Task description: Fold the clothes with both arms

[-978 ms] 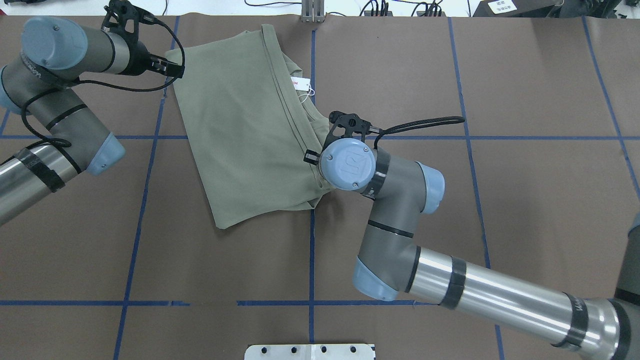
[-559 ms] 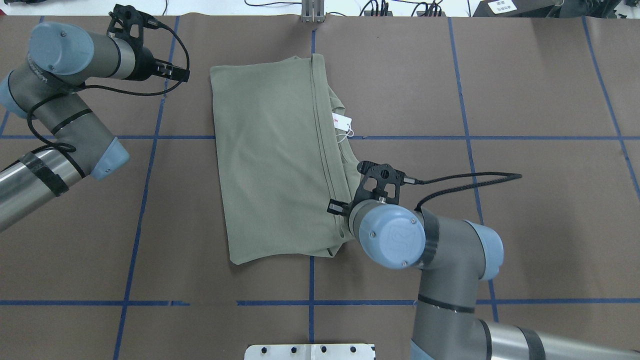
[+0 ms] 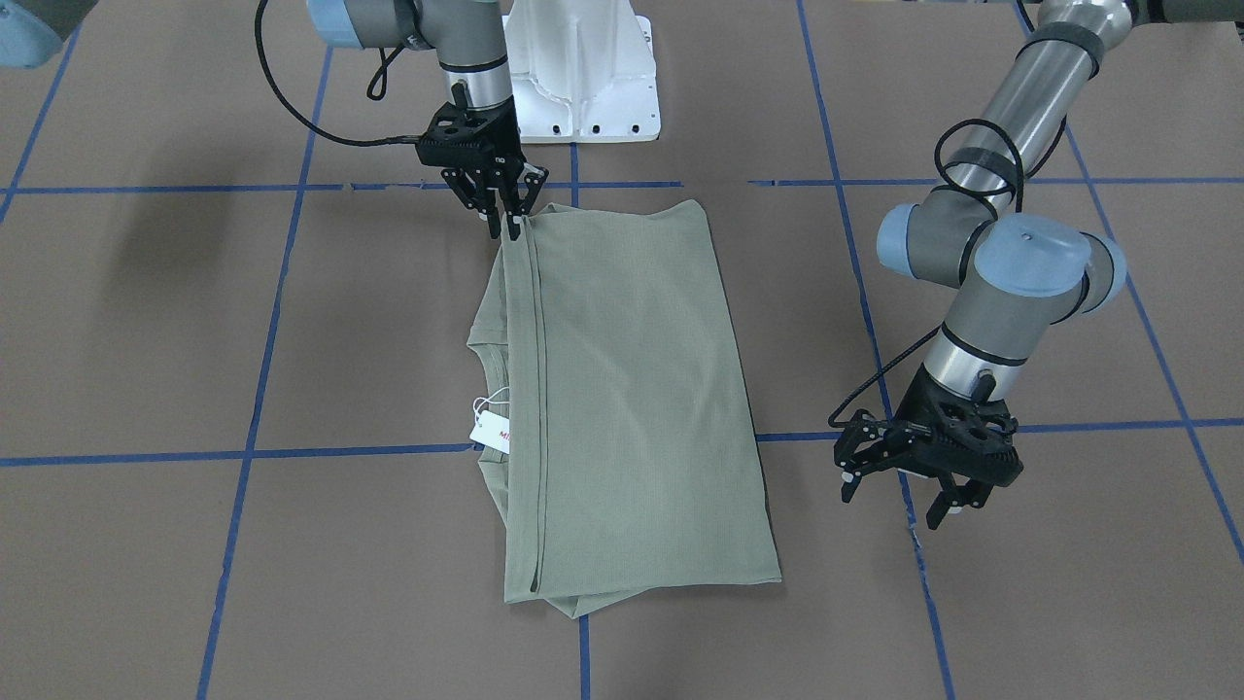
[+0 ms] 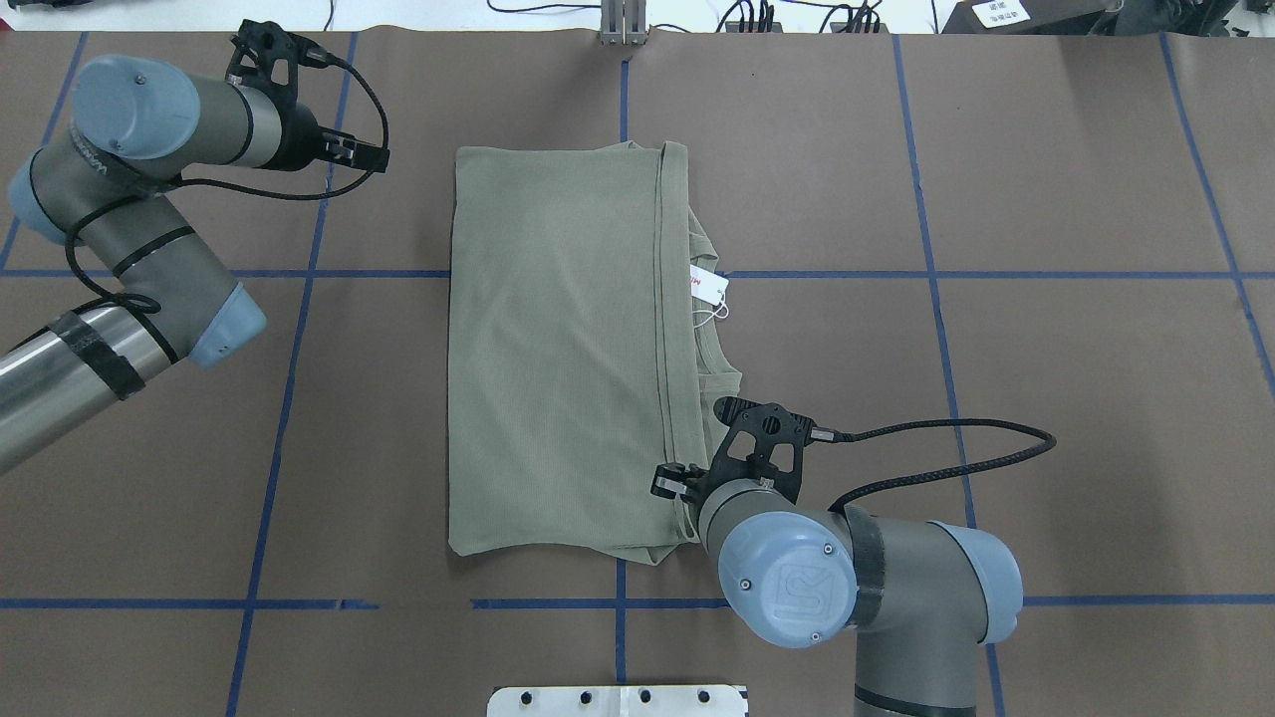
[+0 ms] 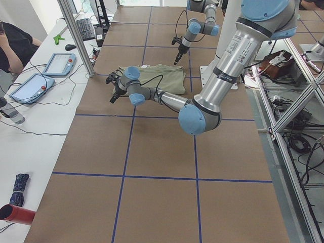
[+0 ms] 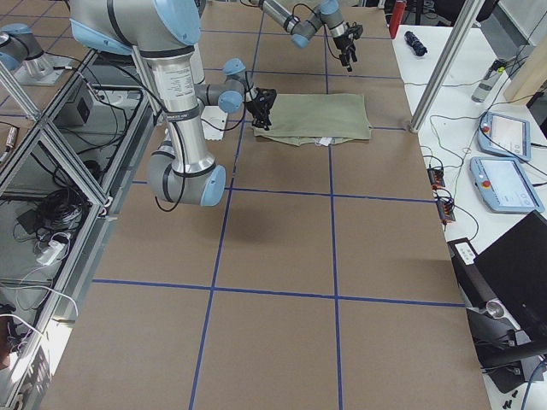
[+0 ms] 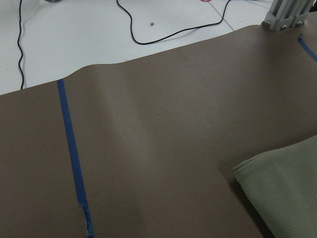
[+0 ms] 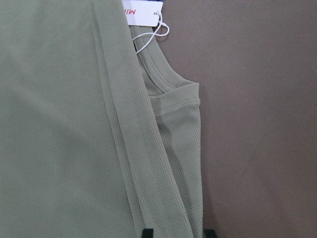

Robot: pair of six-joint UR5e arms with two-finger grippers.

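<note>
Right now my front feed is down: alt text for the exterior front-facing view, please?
A folded sage-green shirt lies flat on the brown table, its white hang tag poking out at the view's left. The right gripper is slightly open at the shirt's corner nearest the robot; the left gripper hangs open off the opposite edge, clear of the cloth.

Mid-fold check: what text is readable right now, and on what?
"MIN", red, rest not visible: white hang tag on the shirt.
Lettering on the left arm: too blurred.
White label past the table's far edge: too small.
Embossed logo, letters unclear: right arm's blue joint cap.
</note>
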